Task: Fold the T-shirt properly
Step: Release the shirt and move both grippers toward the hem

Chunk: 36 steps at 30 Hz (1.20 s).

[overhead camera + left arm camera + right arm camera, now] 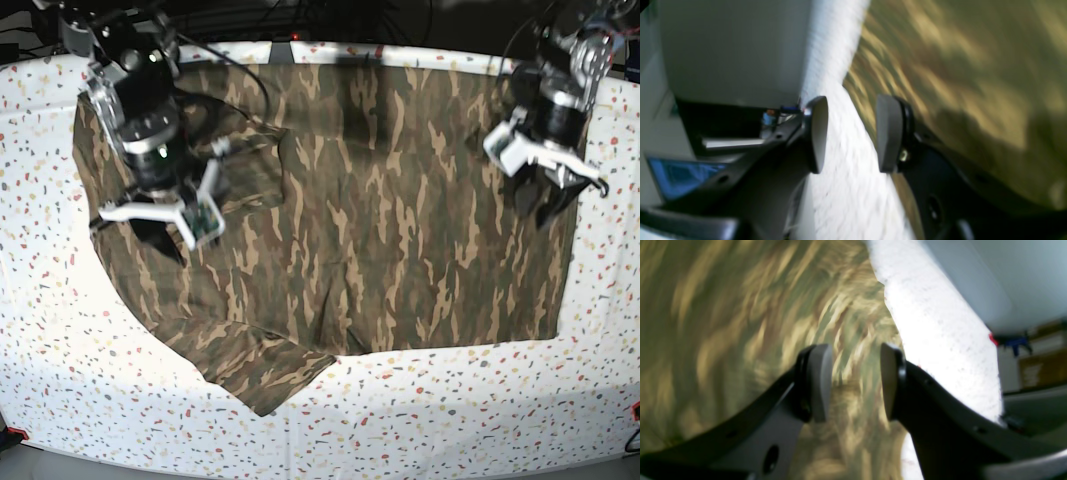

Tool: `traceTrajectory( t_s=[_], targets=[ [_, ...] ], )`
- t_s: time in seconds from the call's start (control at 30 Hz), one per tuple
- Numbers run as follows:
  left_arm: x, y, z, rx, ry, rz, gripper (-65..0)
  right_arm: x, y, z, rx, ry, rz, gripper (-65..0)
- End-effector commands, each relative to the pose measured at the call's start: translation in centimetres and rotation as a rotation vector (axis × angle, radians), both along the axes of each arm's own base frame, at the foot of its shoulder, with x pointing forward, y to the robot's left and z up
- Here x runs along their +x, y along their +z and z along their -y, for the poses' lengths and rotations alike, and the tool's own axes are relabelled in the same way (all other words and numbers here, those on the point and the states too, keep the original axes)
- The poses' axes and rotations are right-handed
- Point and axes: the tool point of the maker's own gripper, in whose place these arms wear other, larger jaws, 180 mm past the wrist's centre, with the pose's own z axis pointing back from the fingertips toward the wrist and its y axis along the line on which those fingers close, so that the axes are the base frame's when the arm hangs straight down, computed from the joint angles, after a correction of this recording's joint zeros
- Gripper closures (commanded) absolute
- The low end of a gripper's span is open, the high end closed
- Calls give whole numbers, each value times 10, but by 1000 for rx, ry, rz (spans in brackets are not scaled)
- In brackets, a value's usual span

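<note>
Left gripper (pixel 851 135) is spread, pads apart w/ nothing between them; thru the gap shows white speckled table cover (pixel 846 200), and the T-shirt (pixel 957 83) edge runs just beside the far pad. Right gripper (pixel 855 383) also spread, empty, hanging over camo cloth, w/ the shirt's edge and the white cover just off to one side.

Base view: T-shirt (pixel 380 200) lies spread on the table cover (pixel 450 420), camo olive/brown/tan, covering most of the middle. One sleeve sticks out toward the front-left corner; cloth near the right arm is bunched into a fold. Right gripper (pixel 160 225) sits over the shirt's left part in that view; left gripper (pixel 555 195) hangs at the shirt's right edge. Both wrist views are blurred, but the pads of both grippers are clear of the cloth.
</note>
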Motion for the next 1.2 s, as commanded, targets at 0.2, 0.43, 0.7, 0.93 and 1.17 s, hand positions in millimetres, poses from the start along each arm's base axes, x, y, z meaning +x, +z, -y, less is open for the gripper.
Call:
traceTrajectory(
  t_s=[0.2,0.43,0.7,0.93,1.17],
  targets=[
    [49,67,53,-317,90,249,-232,31,69,-45,290,-28,236,-246],
    [68,87,59,-390,129,288,-232,34,79,-48,308,-18,274,-246],
    [92,109,48,-409,187,317,-232,44,100,-48,309,-9,335,-246],
    [116,149,46,-452,182,394,-232,57,124,-49,330,0,378,-246],
    [133,184,45,-492,168,451,-232,62,133,-48,326,-3,394,-246]
  ],
)
